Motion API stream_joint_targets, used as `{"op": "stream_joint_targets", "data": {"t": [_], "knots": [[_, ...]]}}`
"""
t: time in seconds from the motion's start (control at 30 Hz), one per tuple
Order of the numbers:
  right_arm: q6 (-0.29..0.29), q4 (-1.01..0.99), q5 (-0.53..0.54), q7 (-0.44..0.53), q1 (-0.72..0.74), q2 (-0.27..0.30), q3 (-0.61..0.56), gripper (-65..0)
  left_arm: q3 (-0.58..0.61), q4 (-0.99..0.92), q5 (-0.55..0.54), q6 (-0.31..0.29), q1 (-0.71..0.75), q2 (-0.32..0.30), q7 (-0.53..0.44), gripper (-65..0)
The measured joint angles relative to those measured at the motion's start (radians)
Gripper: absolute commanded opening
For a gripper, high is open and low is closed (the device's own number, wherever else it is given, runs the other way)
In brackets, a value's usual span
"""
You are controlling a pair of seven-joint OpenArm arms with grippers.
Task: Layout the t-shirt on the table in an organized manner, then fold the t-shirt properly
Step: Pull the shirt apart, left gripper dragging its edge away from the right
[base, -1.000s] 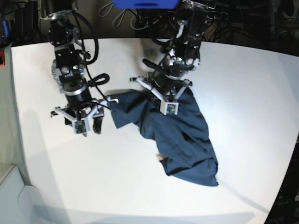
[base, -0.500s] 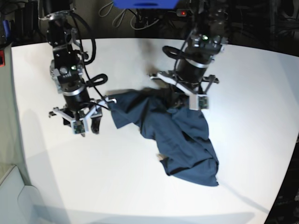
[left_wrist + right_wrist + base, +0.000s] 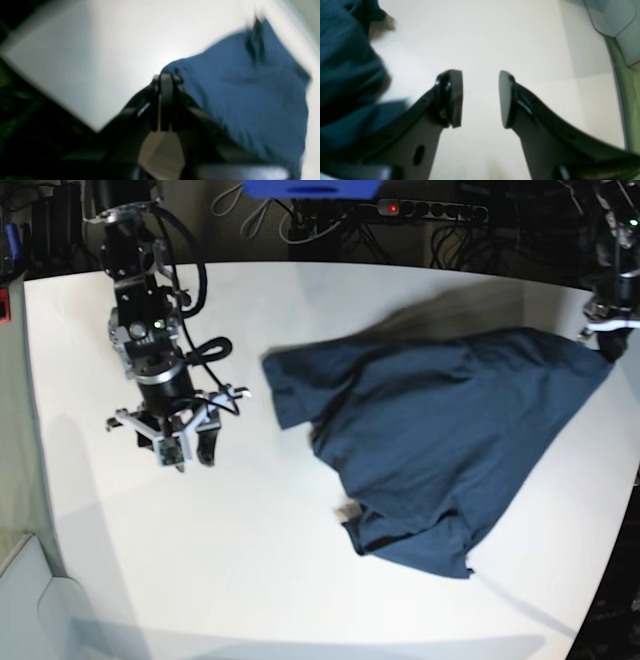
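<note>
Table (image 3: 300, 580) white under t-shirt (image 3: 430, 440); left hand (image 3: 166, 77) pinches it, right hand (image 3: 480, 98) parted, empty.

Cloth t-shirt (image 3: 430, 430) (matt) — smooth table (image 3: 250, 570).

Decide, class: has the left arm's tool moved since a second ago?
Yes. The left tool, shut on the t-shirt, has swung from mid-table out to the table edge on the base view's right.

There are 1 t-shirt (image 3: 430, 430), 1 table (image 3: 250, 560) and 2 grippers: left gripper (image 3: 165, 82), right gripper (image 3: 480, 98).
</note>
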Motion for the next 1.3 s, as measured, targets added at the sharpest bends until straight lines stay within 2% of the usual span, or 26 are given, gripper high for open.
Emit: {"op": "stream_joint_targets", "data": {"t": [0.07,0.13,0.3,0.4,0.53,0.67,0.73,0.8,0.87,1.1,1.23,1.3], "knots": [[0.048,0.0,0.0,0.0,0.0,-0.001,-0.009,-40.5,-0.046,-0.042,-0.017,0.005,0.002,-0.029,0.0,-64.6],[0.063,0.0,0.0,-0.001,-0.006,-0.023,-0.014,-40.5,-0.051,-0.087,-0.027,0.004,0.0,-0.057,0.002,-64.6],[0.134,0.0,-0.003,-0.097,-0.023,-0.076,-0.053,-40.5,-0.043,-0.185,-0.036,0.003,-0.038,-0.058,0.005,-64.6],[0.138,0.0,0.0,-0.157,-0.037,-0.1,-0.103,-40.1,-0.043,-0.257,-0.034,0.004,-0.035,-0.055,0.005,-64.6],[0.142,0.001,-0.002,-0.233,-0.05,-0.099,-0.187,-38.1,-0.048,-0.32,-0.032,0.005,-0.051,-0.058,0.005,-64.6],[0.142,0.002,-0.002,-0.328,-0.056,-0.099,-0.273,-33.3,-0.048,-0.323,-0.032,0.003,-0.055,-0.061,0.005,-64.6],[0.142,0.002,-0.001,-0.365,-0.058,-0.1,-0.319,-29.4,-0.05,-0.327,-0.034,-0.05,-0.055,-0.06,0.005,-64.6],[0.142,0.002,0.0,-0.37,-0.058,-0.102,-0.343,-25.9,-0.05,-0.33,-0.04,-0.114,-0.055,-0.06,0.006,-64.6],[0.142,0.0,-0.001,-0.373,-0.058,-0.117,-0.343,-23.8,-0.05,-0.33,-0.04,-0.145,-0.055,-0.06,0.005,-64.6],[0.142,-0.125,0.0,-0.368,-0.05,-0.167,-0.342,-23.0,-0.051,-0.331,-0.04,-0.158,-0.055,-0.06,0.006,-64.6],[0.142,-0.175,-0.003,-0.358,-0.02,-0.177,-0.342,-23.4,-0.051,-0.332,-0.039,-0.158,-0.05,-0.061,0.004,-64.6],[0.142,-0.197,-0.003,-0.351,-0.001,-0.183,-0.341,-26.5,-0.059,-0.345,-0.04,-0.163,-0.05,-0.061,0.002,-64.6]]}}
